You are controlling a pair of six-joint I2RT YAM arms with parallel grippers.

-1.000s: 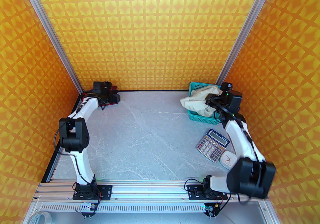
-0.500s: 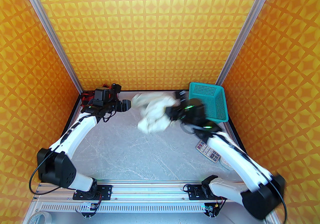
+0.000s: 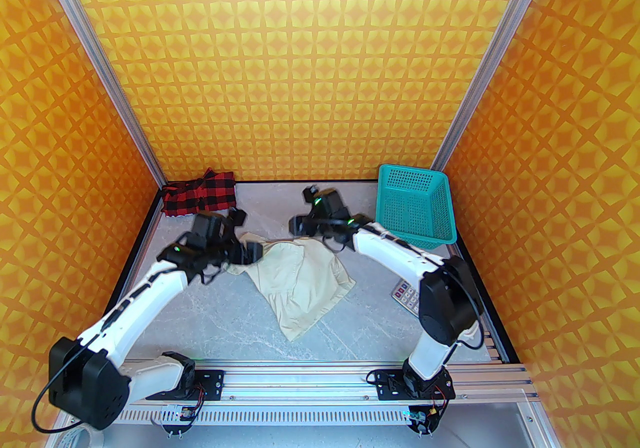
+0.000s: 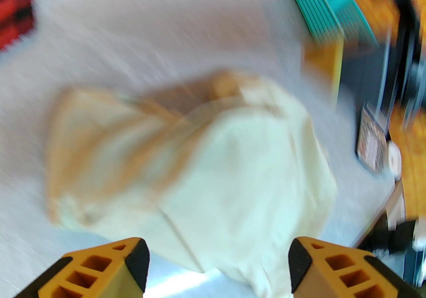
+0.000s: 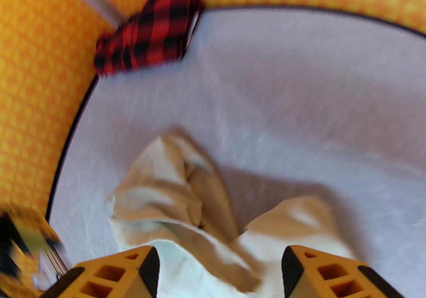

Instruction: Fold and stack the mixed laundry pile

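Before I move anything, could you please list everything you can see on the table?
cream garment: one, off-white, spread loosely at the table's middle
check shirt: one, red and black, far left corner against the wall
basket: one, teal, perforated, far right corner
calculator: one, grey, right side, partly hidden behind the right arm
table: one, grey marbled top
left gripper: one, orange fingers with black pads, open, over the garment's left edge
right gripper: one, same colours, open, over the garment's far edge
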